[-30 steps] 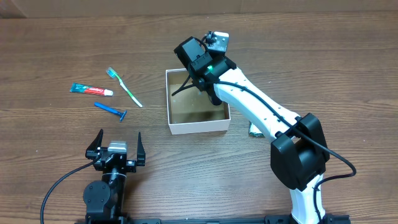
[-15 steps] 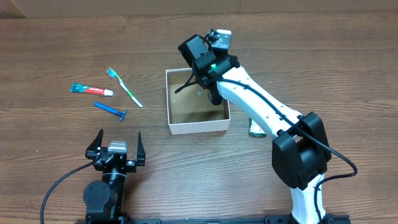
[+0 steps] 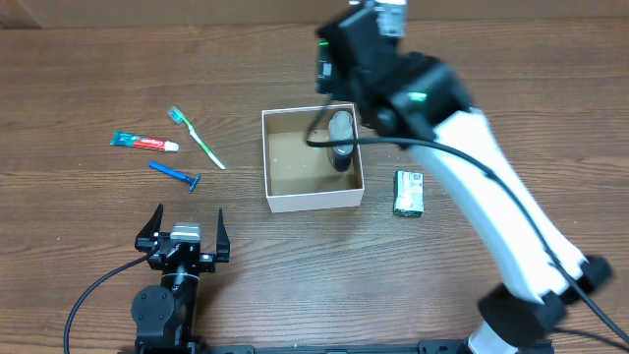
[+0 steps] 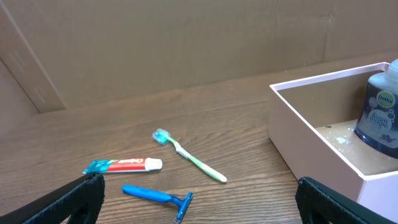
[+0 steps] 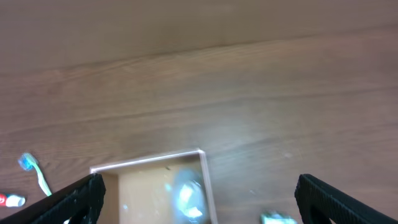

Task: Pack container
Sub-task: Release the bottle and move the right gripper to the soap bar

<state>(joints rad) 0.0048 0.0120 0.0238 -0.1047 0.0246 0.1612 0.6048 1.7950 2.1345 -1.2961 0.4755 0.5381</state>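
Note:
The container (image 3: pixel 313 202) is a white-walled box with a brown floor at the table's middle. A blue-grey bottle (image 3: pixel 341 133) stands in its back right corner, also seen as the bottle (image 4: pixel 380 115) in the left wrist view. My right gripper (image 5: pixel 198 200) hangs open high above the box, with the blurred bottle (image 5: pixel 189 193) below and between its fingers, touching neither. My left gripper (image 3: pixel 183 228) rests open near the front edge, holding nothing. A green toothbrush (image 3: pixel 197 138), a toothpaste tube (image 3: pixel 143 143) and a blue razor (image 3: pixel 175 174) lie left of the box.
A green packet (image 3: pixel 410 192) lies on the table just right of the container. My right arm (image 3: pixel 472 157) reaches over the table's right half. The razor (image 4: pixel 158 196) lies closest to my left gripper (image 4: pixel 200 202), ahead of it.
My right gripper has opened and let go of the bottle inside the container. It has then risen well above the box. The left arm has not moved.

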